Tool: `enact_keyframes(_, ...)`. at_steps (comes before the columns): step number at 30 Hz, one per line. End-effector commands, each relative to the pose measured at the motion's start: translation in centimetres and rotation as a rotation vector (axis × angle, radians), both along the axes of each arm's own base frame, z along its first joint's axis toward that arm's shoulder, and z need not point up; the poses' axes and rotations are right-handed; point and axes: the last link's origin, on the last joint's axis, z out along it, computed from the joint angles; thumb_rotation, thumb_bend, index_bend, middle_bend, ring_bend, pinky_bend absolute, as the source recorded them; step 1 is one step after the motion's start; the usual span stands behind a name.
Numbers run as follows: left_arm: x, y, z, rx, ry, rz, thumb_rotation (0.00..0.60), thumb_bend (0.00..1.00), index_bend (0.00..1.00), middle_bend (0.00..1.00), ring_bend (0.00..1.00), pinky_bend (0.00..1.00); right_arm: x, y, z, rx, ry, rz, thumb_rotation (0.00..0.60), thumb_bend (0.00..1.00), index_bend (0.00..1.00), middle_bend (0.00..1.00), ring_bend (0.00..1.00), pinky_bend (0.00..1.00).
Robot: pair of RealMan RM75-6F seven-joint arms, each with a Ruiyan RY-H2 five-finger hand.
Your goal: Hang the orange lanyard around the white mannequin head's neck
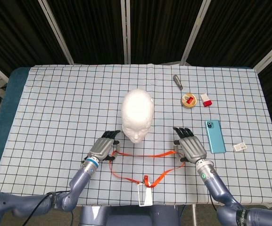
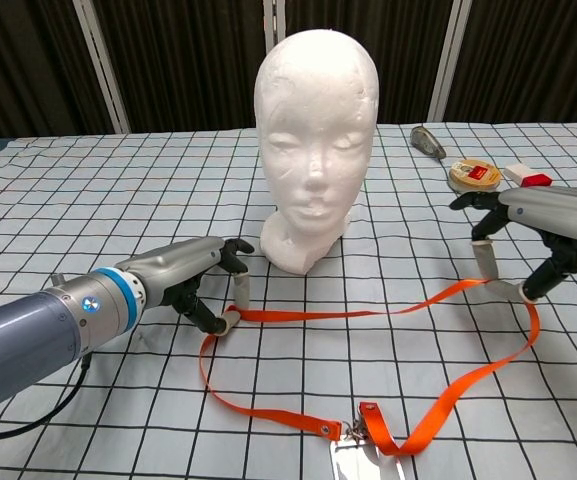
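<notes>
The white mannequin head (image 1: 137,113) (image 2: 315,130) stands upright at mid-table, facing me. The orange lanyard (image 1: 143,153) (image 2: 308,315) stretches in front of its base between both hands. Its lower loop lies on the cloth and ends at a clear badge holder (image 1: 145,195) (image 2: 363,462) by the front edge. My left hand (image 1: 105,147) (image 2: 203,275) pinches the strap's left end just left of the neck base. My right hand (image 1: 190,147) (image 2: 538,225) holds the strap's right end slightly off the table, with one fingertip (image 2: 484,260) pointing down at it.
A blue phone (image 1: 214,136) lies just right of my right hand. Behind it sit a round tin (image 1: 189,100) (image 2: 473,175), a red-and-white box (image 1: 205,100) (image 2: 528,178) and a metal tool (image 1: 177,82) (image 2: 428,140). A small white tag (image 1: 240,146) lies far right.
</notes>
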Motion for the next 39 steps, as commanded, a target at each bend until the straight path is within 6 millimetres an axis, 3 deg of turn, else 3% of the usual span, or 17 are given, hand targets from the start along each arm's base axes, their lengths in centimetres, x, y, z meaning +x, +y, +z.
enact_keyframes(1,0.1,-0.2,0.3,0.007,-0.006,-0.014,0.600,0.52,0.69,0.00,0.00,0.00,0.1,0.1,0.1,-0.005,-0.001,0.017,0.600,0.45,0.78,0.05,0.00,0.00)
enact_keyframes(9,-0.4,-0.8,2.7,0.071,-0.017,-0.106,0.600,0.52,0.70,0.00,0.00,0.00,0.7,0.7,1.0,-0.024,-0.021,0.131,0.600,0.45,0.80,0.06,0.00,0.00)
enact_keyframes(26,-1.8,-1.9,8.5,0.207,-0.142,-0.326,0.600,0.52,0.71,0.00,0.00,0.00,2.1,0.8,3.2,-0.125,0.063,0.554,0.600,0.45,0.82,0.05,0.00,0.00)
enact_keyframes(34,-1.1,-1.1,11.3,0.255,-0.229,-0.309,0.600,0.52,0.71,0.00,0.00,0.00,4.9,0.7,5.0,-0.205,-0.070,0.604,0.600,0.45,0.83,0.06,0.00,0.00)
enact_keyframes(39,0.0,-0.5,13.8,0.283,-0.259,-0.310,0.600,0.52,0.72,0.00,0.00,0.00,6.8,0.2,6.5,-0.272,-0.066,0.655,0.600,0.45,0.83,0.06,0.00,0.00)
